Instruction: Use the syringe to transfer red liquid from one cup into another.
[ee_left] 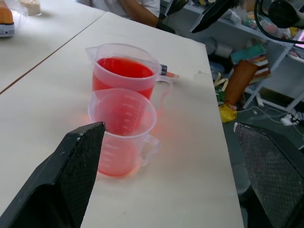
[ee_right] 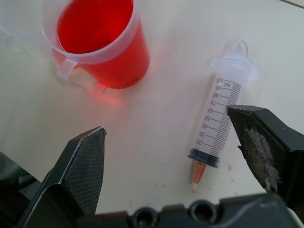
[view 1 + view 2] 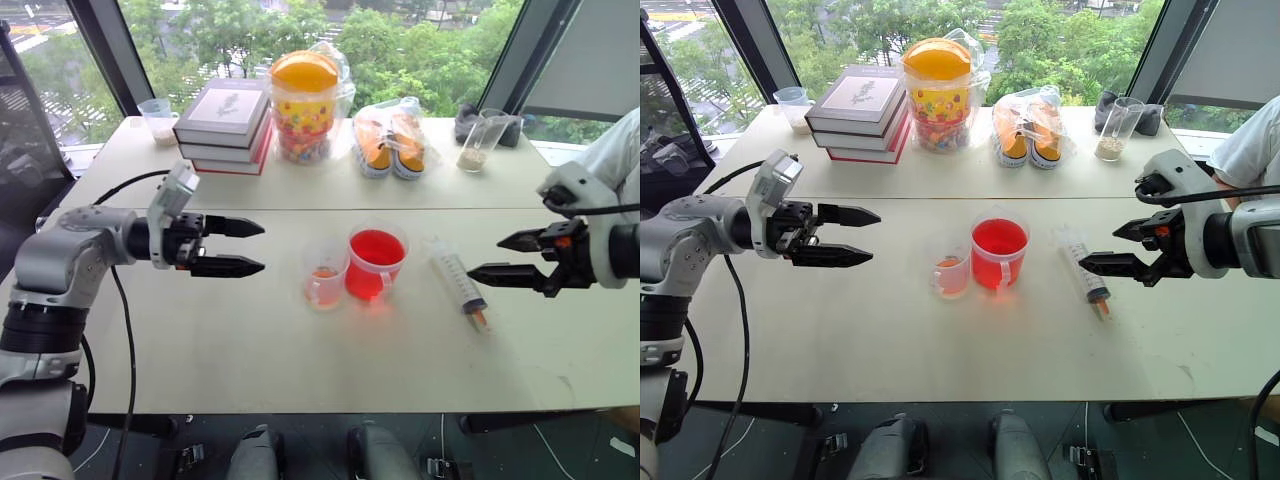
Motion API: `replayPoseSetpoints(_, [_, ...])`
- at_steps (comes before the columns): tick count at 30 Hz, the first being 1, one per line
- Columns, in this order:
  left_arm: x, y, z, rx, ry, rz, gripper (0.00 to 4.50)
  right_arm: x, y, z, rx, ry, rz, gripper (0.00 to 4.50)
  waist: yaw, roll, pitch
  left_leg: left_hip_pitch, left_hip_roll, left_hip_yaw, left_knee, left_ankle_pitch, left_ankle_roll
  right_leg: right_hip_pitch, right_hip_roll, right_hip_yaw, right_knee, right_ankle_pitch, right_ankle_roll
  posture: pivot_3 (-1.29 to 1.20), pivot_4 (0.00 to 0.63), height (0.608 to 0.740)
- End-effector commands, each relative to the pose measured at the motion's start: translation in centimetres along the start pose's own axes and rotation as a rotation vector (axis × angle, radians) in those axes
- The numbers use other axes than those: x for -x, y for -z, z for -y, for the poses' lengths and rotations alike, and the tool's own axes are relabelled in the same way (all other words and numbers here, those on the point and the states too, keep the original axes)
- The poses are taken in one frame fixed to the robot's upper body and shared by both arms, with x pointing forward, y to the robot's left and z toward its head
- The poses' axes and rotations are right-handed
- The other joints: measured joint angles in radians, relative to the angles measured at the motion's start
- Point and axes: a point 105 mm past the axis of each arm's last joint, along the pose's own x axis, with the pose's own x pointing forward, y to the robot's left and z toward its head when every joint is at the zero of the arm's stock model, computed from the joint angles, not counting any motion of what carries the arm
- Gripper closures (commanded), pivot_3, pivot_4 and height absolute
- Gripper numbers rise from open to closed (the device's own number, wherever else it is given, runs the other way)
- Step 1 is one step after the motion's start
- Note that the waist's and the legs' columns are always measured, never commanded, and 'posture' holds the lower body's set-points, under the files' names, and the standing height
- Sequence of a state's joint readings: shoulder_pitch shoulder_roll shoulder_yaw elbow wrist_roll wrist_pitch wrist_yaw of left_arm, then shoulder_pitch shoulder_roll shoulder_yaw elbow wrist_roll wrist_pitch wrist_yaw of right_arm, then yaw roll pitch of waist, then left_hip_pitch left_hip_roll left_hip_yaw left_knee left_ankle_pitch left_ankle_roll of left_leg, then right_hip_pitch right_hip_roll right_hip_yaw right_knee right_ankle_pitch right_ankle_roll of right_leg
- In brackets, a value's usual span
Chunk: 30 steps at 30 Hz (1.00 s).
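Hovering level, both open: left hand (image 3: 232, 246), right hand (image 3: 505, 257), flanking cups.

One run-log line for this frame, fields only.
left gripper: open, empty | right gripper: open, above table, beside syringe | syringe: flat on table | red cup: full | small cup: nearly empty

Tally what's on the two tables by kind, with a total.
Cups: 4 (red-filled cup, small measuring cup, two powder cups)
Syringe: 1
Books: 3
Candy jar: 1
Shoes: 2
Total: 11
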State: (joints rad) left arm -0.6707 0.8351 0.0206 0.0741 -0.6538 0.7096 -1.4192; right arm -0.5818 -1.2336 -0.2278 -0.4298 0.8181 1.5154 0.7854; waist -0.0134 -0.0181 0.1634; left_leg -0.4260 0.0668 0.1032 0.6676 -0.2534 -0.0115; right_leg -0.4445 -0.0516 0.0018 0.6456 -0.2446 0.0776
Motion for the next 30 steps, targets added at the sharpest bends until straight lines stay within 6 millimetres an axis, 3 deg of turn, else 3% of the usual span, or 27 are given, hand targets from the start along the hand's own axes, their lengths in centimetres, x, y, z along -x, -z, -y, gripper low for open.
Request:
replayPoseSetpoints(1, [0.3, -0.8, 0.1, -0.058, -0.023, 0.012, 0.0, 0.0, 0.0, 0.0, 0.006, 0.018, 0.005, 0.05, 0.0, 0.0, 0.0, 0.0, 0.0, 0.0, 0.0, 0.0, 0.0, 0.0, 0.0, 0.0, 0.0, 0.0, 0.0, 0.0, 0.15, 0.74])
replayPoseSetpoints(12, [0.2, -0.2, -0.1, -0.029, -0.033, -0.022, 0.0, -0.6, -0.1, 0.1, -0.019, 0.027, -0.032, 0.05, -0.001, 0.0, 0.0, 0.0, 0.0, 0.0, 0.0, 0.0, 0.0, 0.0, 0.0, 0.0, 0.0, 0.0, 0.0, 0.0, 0.15, 0.74])
replayPoseSetpoints(18, [-0.2, -0.1, -0.1, -0.023, -0.034, -0.032, 0.0, -2.4, -1.2, 0.9, -0.105, -0.004, -0.055, 0.05, -0.003, 0.0, 0.0, 0.0, 0.0, 0.0, 0.0, 0.0, 0.0, 0.0, 0.0, 0.0, 0.0, 0.0, 0.0, 0.0, 0.15, 0.74])
replayPoseSetpoints(23, [-0.5, 0.2, 0.3, -0.036, -0.026, -0.027, 0.0, -6.5, -1.5, 4.2, -0.28, 0.07, -0.138, 0.05, -0.006, 0.0, 0.0, 0.001, 0.0, 0.001, 0.0, 0.0, 0.0, -0.001, 0.0, 0.002, 0.001, 0.0, 0.0, 0.0, 0.15, 0.74])
replayPoseSetpoints(30, [-0.7, 0.5, 1.2, -0.049, -0.028, -0.035, 0.0, -9.6, -0.1, 8.2, -0.383, 0.217, -0.24, 0.05, 0.0, 0.0, 0.0, -0.002, 0.0, 0.002, 0.0, 0.0, 0.0, -0.002, 0.001, 0.002, 0.0, 0.002, 0.003, 0.0, 0.15, 0.74])
